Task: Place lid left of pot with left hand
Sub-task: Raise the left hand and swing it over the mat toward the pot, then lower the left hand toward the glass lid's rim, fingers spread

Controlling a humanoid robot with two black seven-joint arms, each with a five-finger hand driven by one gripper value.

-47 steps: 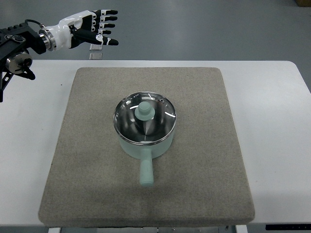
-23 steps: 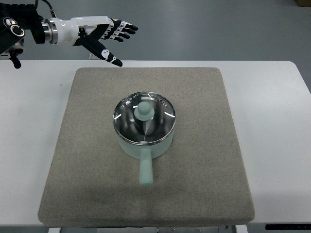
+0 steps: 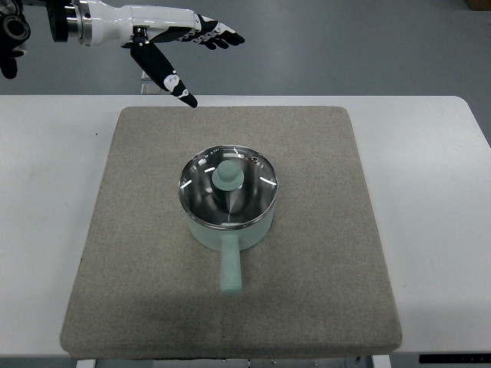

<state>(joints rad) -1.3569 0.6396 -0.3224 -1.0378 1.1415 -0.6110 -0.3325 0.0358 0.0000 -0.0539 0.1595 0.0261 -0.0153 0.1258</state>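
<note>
A pale green pot (image 3: 230,230) stands in the middle of the grey mat (image 3: 138,268), its handle pointing toward the near edge. A glass lid (image 3: 228,190) with a pale green knob (image 3: 227,175) rests on the pot. My left hand (image 3: 192,54) hangs high over the far left of the table, up and left of the pot, well apart from the lid. Its fingers (image 3: 219,37) are spread and the thumb points down; it holds nothing. The right arm does not show.
The mat lies on a white table (image 3: 430,192). A small clear stand (image 3: 151,80) sits at the table's far edge, under the left hand. Bare mat lies to the left of the pot.
My left arm has swung right and farther in over the table's back edge, and the hand has turned with the thumb dropping down. Pot and lid have not moved.
</note>
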